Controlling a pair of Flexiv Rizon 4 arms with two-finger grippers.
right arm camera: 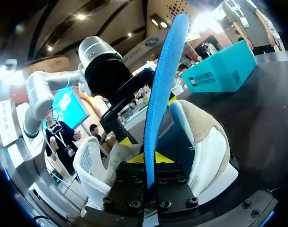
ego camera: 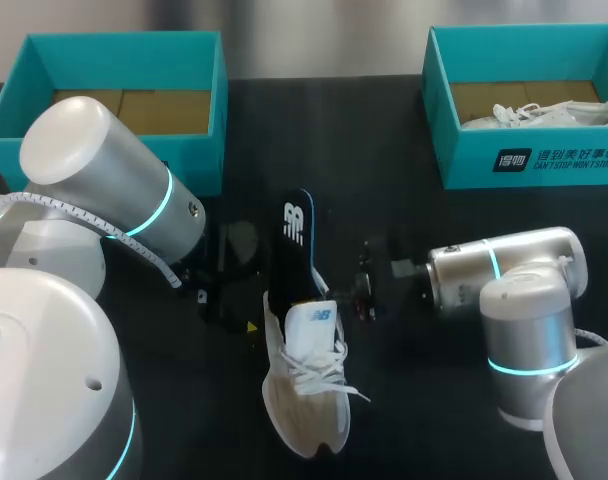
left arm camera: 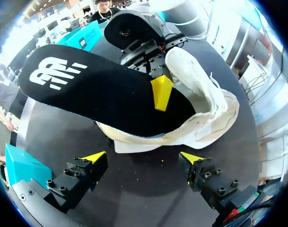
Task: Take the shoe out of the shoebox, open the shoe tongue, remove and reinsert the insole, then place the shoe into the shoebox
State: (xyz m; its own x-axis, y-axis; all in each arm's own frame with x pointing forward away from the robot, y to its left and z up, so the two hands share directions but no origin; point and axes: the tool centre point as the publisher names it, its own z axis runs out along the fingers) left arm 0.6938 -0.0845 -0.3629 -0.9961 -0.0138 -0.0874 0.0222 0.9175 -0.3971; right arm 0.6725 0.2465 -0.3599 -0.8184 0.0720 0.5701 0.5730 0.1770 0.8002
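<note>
right end effector (right arm camera: 146, 156) pinches the insole (right arm camera: 165, 75), half inside the shoe (right arm camera: 205, 142); left end effector (left arm camera: 143, 158) wide open, empty.

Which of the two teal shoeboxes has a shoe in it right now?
The right shoebox, at the table's far right corner: a white shoe lies inside it. The left shoebox shows only a brown cardboard floor.

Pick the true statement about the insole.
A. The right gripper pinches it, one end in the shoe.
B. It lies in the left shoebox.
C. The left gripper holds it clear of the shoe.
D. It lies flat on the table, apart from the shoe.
A: the right gripper is shut on the insole, one end tucked in the shoe; the left gripper is open, holding nothing.
</note>
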